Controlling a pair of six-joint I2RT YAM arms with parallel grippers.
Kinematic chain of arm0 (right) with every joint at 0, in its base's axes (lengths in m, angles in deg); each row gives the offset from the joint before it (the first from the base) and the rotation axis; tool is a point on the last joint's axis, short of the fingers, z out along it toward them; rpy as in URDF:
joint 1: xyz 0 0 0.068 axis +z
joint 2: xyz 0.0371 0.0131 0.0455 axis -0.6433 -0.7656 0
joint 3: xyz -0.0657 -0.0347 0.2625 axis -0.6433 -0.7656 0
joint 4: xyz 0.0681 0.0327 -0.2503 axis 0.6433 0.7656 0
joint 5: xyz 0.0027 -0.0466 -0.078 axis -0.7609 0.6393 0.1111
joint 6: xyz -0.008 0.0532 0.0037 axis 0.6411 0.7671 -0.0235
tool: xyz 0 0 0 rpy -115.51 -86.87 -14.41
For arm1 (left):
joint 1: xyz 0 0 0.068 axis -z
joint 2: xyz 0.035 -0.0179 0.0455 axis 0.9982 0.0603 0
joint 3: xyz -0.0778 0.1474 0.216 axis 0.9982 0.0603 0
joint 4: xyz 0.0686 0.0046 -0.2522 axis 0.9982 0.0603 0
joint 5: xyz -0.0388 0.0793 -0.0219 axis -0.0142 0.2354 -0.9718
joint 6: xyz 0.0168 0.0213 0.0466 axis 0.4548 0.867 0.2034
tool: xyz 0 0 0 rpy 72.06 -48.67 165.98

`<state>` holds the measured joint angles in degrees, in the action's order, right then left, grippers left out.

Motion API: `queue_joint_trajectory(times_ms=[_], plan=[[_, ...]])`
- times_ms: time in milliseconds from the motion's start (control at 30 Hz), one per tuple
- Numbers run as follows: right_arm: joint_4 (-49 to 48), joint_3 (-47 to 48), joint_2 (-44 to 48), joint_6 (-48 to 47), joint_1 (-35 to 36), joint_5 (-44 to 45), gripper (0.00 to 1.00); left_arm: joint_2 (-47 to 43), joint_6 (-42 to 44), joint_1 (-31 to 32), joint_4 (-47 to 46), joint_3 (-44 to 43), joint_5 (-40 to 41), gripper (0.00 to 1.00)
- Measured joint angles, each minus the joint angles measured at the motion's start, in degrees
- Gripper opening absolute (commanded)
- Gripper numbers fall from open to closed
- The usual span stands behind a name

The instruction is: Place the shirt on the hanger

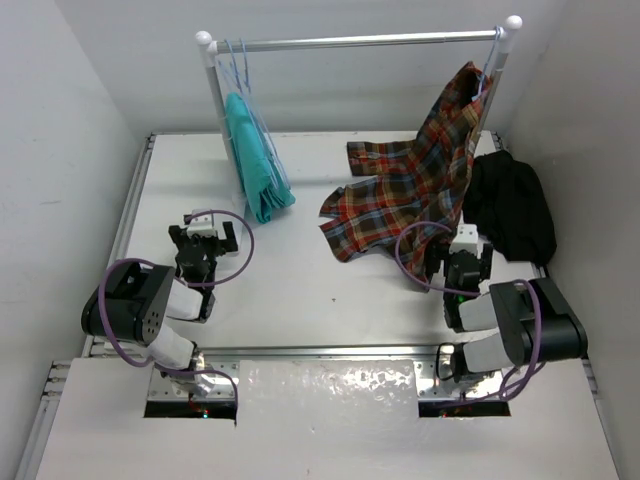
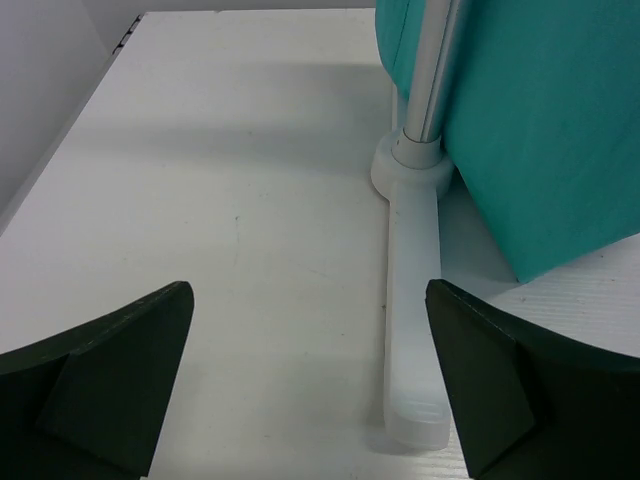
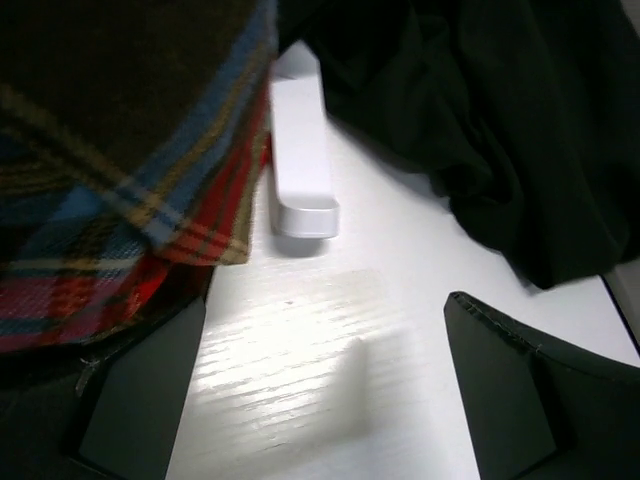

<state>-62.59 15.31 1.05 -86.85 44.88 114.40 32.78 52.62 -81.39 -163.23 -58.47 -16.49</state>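
Observation:
The black shirt (image 1: 510, 205) lies crumpled on the table at the far right, beside the rack's right post. In the right wrist view it (image 3: 480, 120) fills the upper right. A thin pale-blue hanger (image 1: 240, 72) hangs at the left end of the rail, by the teal garment. My left gripper (image 1: 205, 245) is open and empty above the table, in front of the rack's left foot; the left wrist view (image 2: 310, 385) shows its jaws wide apart. My right gripper (image 1: 462, 262) is open and empty, just short of the black shirt (image 3: 330, 400).
A silver rail (image 1: 360, 40) with white knobs spans the back. A teal garment (image 1: 255, 160) hangs at its left (image 2: 540, 130). A red-orange plaid shirt (image 1: 410, 190) hangs at its right and drapes onto the table (image 3: 120, 170). White rack feet (image 2: 410, 330) (image 3: 298, 150) lie ahead of each gripper.

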Motion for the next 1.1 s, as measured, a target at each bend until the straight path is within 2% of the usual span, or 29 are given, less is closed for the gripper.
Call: queue_joint_trajectory(times_ms=[100, 267, 333, 500, 667, 800, 1000, 1100], plan=[[8.0, 2.1, 3.5, 1.2, -0.2, 3.0, 0.99, 0.0, 0.0, 0.0, 0.0, 0.0, 0.0, 1.00], [30.5, 16.2, 12.3, 1.6, -0.4, 8.0, 0.99, 0.0, 0.0, 0.0, 0.0, 0.0, 0.0, 1.00], [34.1, 19.8, 16.2, 0.6, -0.5, 9.2, 0.99, 0.0, 0.0, 0.0, 0.0, 0.0, 0.0, 1.00], [43.3, 20.6, 26.4, 0.1, -3.5, 9.7, 0.99, 0.0, 0.0, 0.0, 0.0, 0.0, 0.0, 1.00], [56.5, 27.0, 23.9, 6.1, -14.5, 1.9, 0.99, 0.0, 0.0, 0.0, 0.0, 0.0, 0.0, 1.00], [61.4, 32.5, 19.4, 12.0, -21.6, -7.7, 0.99, 0.0, 0.0, 0.0, 0.0, 0.0, 0.0, 1.00], [64.7, 30.0, 18.7, 16.7, -24.8, -14.2, 0.99, 0.0, 0.0, 0.0, 0.0, 0.0, 0.0, 1.00], [66.1, 27.6, 18.1, 21.5, -28.4, -15.1, 0.93, 0.0, 0.0, 0.0, 0.0, 0.0, 0.0, 1.00]])
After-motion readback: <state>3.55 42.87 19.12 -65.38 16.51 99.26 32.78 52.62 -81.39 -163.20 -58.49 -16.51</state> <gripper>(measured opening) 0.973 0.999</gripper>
